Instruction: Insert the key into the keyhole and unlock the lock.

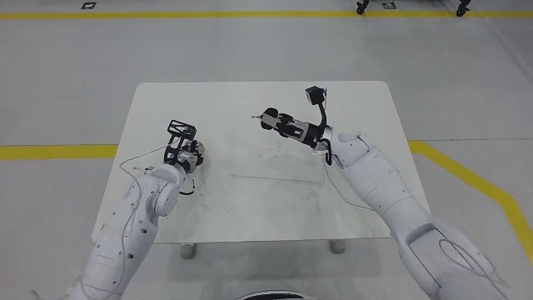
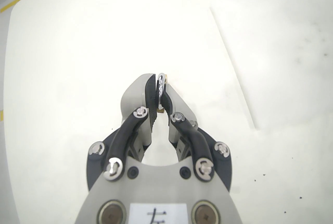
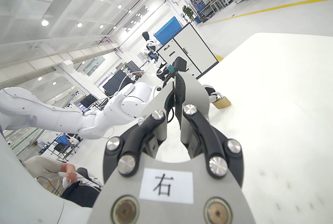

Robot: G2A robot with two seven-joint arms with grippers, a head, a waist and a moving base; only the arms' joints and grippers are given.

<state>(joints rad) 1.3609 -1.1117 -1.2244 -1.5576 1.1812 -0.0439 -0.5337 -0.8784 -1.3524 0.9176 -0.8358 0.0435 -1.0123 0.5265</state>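
Lock: here's the brass lock (image 3: 221, 103), sitting right of centre in the right wrist view with its body down on the white table (image 1: 350, 108). In the top view it lies left of centre.
Lock's shackle: the silver loop (image 2: 161, 78) is pinched edge-on between the black pads, with slivers of brass peeking out above and below.
Left gripper: the left gripper (image 2: 159, 84) is clamped tight on that shackle, so the lock has its anchor.
Key: a thin silvery tip (image 1: 255, 117) pokes out just left of centre in the top view, aimed toward the lock and well apart from it.
Right gripper: the right gripper (image 3: 179, 79) has its fingers pressed together on the key. It hangs above the table, tilted toward the lock.
Keyhole: I can't tell which face it's on from here.
Handling, lock: solid metal, likely weighty for its size, rigid and smooth. Held by the shackle alone, the body may swing or twist when the key pushes in.
Handling, key: light, stiff, flat and slippery. It's best gripped on the broad head so the blade stays free, and a slight misalignment could make it pivot between the pads.
Stage: approach and alignment, with insertion not yet begun.
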